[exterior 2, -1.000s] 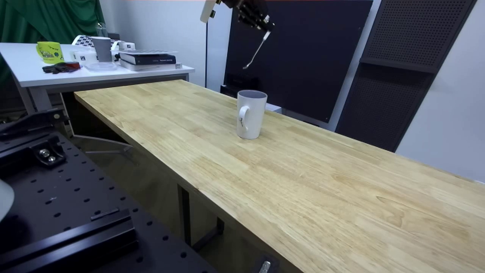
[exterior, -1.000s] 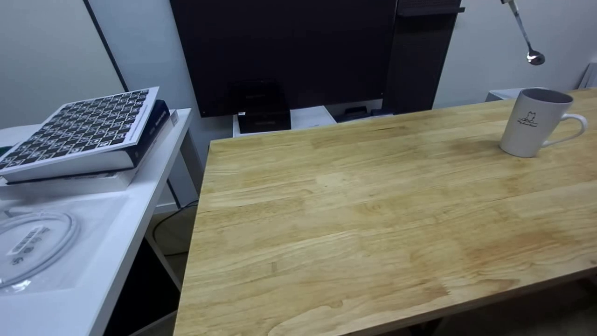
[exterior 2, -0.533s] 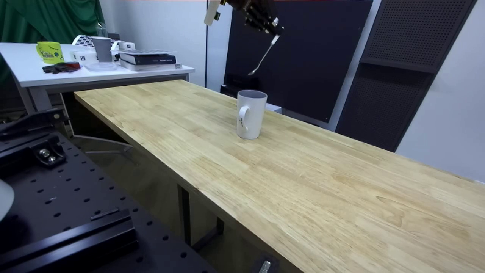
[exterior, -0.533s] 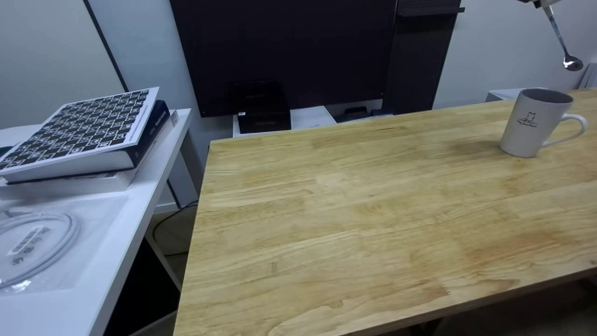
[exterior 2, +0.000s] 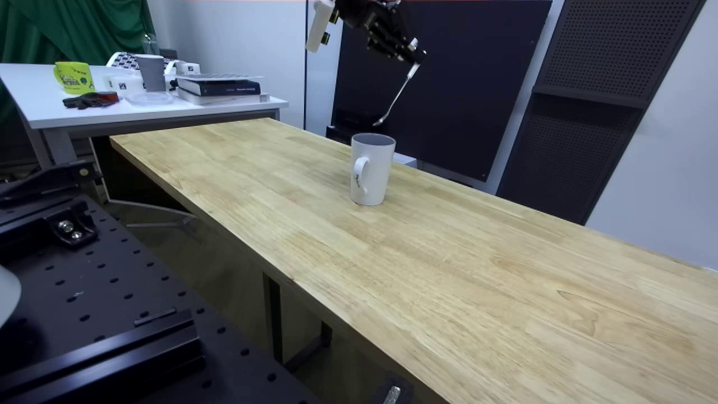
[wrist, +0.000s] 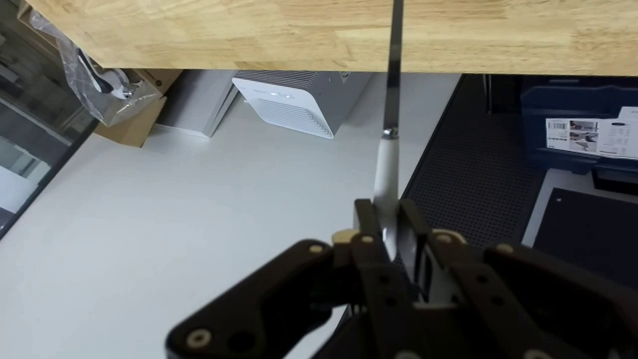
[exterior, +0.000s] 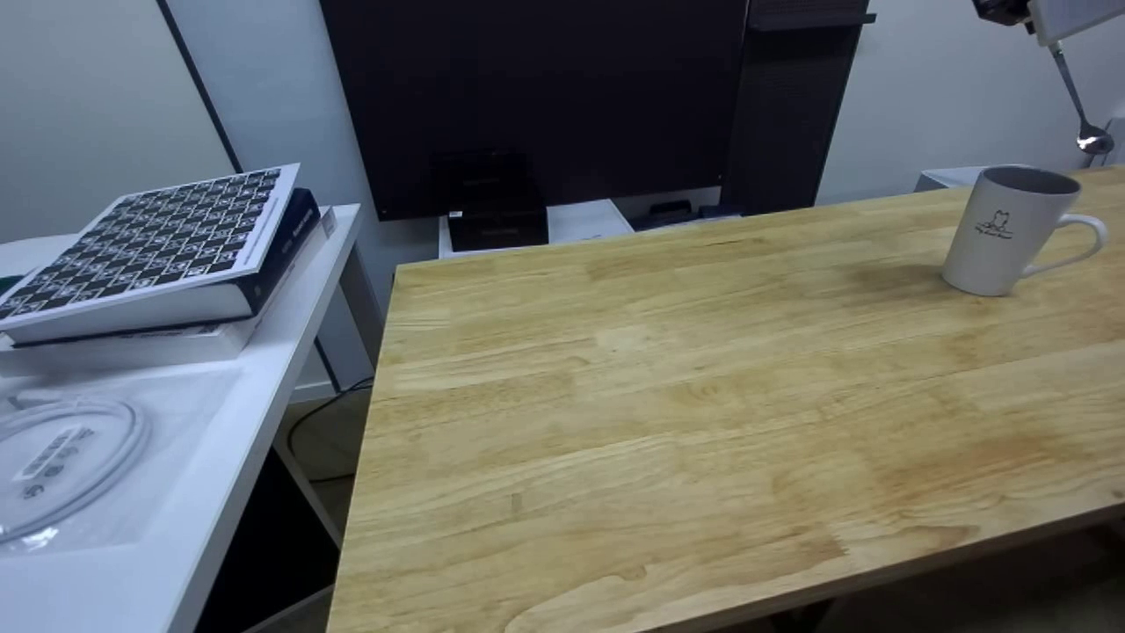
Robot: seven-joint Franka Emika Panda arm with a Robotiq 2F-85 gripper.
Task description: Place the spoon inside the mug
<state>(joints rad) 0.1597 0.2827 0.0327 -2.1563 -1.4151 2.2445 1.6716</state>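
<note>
The spoon has a silver metal shaft, a white grip end and a small oval bowl; it shows in both exterior views (exterior: 1069,86) (exterior 2: 397,96) and in the wrist view (wrist: 394,75). My gripper (exterior 2: 416,54) is shut on its white end, which lies between the fingertips in the wrist view (wrist: 388,212). The spoon hangs tilted in the air, bowl down, outside the mug. The pale grey-white mug stands upright on the table in both exterior views (exterior: 1006,233) (exterior 2: 374,175). The bowl appears just above rim level, to the mug's handle side in an exterior view. The mug is out of the wrist view.
The wooden table (exterior: 685,396) carries the mug. A white side table (exterior 2: 84,115) holds books (exterior 2: 221,90), a green mug (exterior 2: 74,77) and a grey cup (exterior 2: 150,73). A dark board (exterior 2: 443,78) stands behind the table. A black perforated plate (exterior 2: 140,280) lies in front.
The gripper and spoon have moved right and downward in both exterior views, bringing the bowl lower, close to the height of the mug's rim. The mug has not moved.
</note>
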